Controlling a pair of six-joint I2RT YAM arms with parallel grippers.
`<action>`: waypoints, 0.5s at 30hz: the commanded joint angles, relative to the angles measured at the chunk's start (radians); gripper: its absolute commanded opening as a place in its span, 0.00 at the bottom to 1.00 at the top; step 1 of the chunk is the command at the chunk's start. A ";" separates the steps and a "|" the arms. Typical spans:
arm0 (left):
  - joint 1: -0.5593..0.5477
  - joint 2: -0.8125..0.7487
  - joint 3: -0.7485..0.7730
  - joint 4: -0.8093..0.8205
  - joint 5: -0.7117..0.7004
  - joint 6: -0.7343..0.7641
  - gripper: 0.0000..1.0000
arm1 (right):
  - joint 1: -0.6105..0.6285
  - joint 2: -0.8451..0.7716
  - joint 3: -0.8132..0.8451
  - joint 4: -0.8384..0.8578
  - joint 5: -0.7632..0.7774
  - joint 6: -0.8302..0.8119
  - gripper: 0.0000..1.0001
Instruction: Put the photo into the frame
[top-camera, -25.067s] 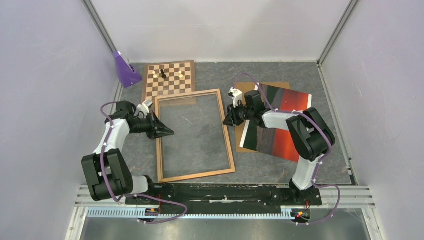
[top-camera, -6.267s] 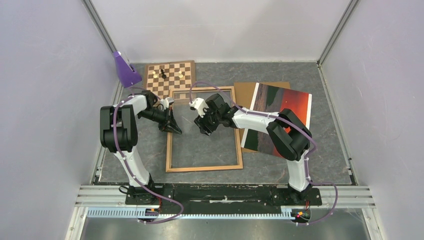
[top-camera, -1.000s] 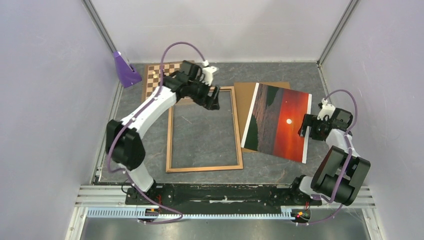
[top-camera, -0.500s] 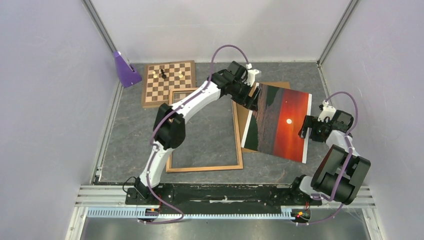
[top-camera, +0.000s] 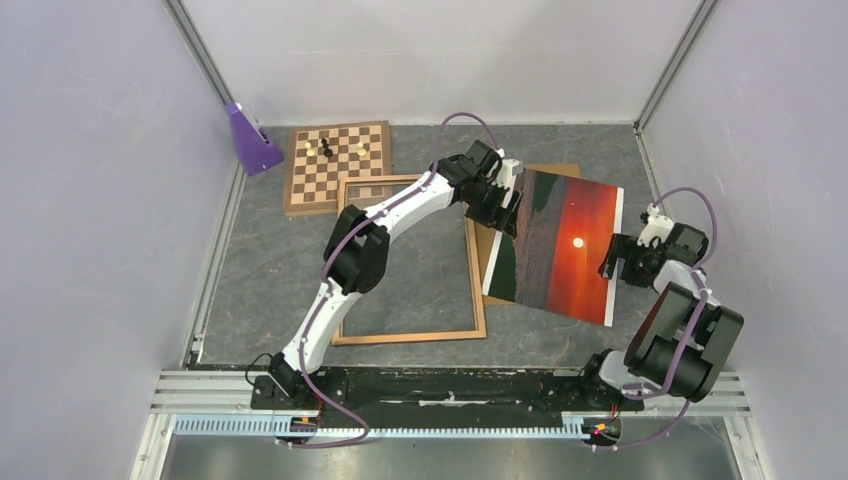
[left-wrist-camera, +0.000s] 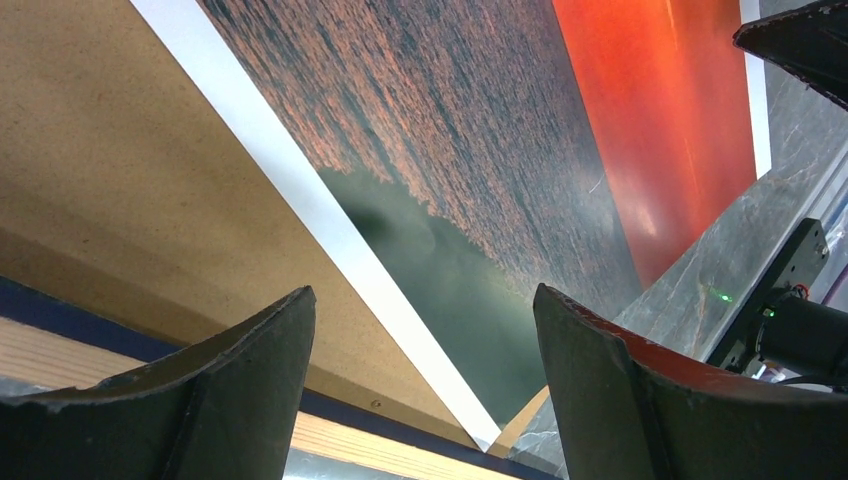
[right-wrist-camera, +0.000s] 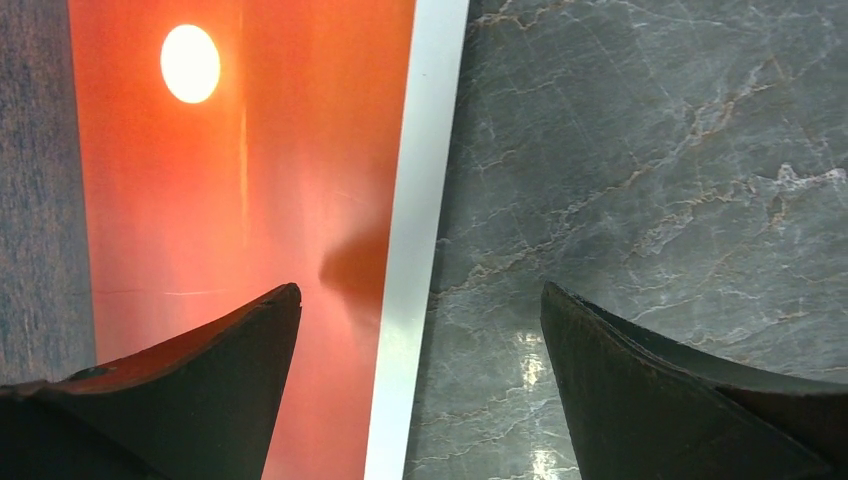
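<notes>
The photo (top-camera: 565, 245), a red-orange sunset print, lies face up at the right, partly on a brown backing board (top-camera: 487, 190). The frame (top-camera: 420, 335) lies flat to its left, wooden side up. My left gripper (top-camera: 507, 210) hangs open over the photo's upper left edge; in the left wrist view its open jaws (left-wrist-camera: 422, 295) straddle the white edge strip (left-wrist-camera: 330, 240), with the board (left-wrist-camera: 120, 150) to the left. My right gripper (top-camera: 612, 262) stands open at the photo's right edge. In the right wrist view its jaws (right-wrist-camera: 420, 290) span the white strip (right-wrist-camera: 415, 200) and the grey table (right-wrist-camera: 650, 150).
A chessboard (top-camera: 337, 165) with a few pieces lies at the back left, its near edge under the frame's top. A purple wedge-shaped object (top-camera: 250, 140) stands in the back left corner. White walls close in both sides.
My left arm has swung right from the frame's left rail to the photo's upper left edge. The right gripper has moved to the photo's right edge.
</notes>
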 joint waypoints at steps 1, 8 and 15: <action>-0.021 0.025 0.049 0.034 0.003 -0.035 0.86 | -0.025 0.008 0.003 0.031 -0.004 -0.024 0.93; -0.031 0.059 0.054 0.033 0.002 -0.042 0.86 | -0.033 0.048 0.008 0.029 -0.042 -0.035 0.93; -0.032 0.078 0.050 0.022 0.007 -0.038 0.86 | -0.034 0.123 0.015 0.031 -0.109 -0.026 0.91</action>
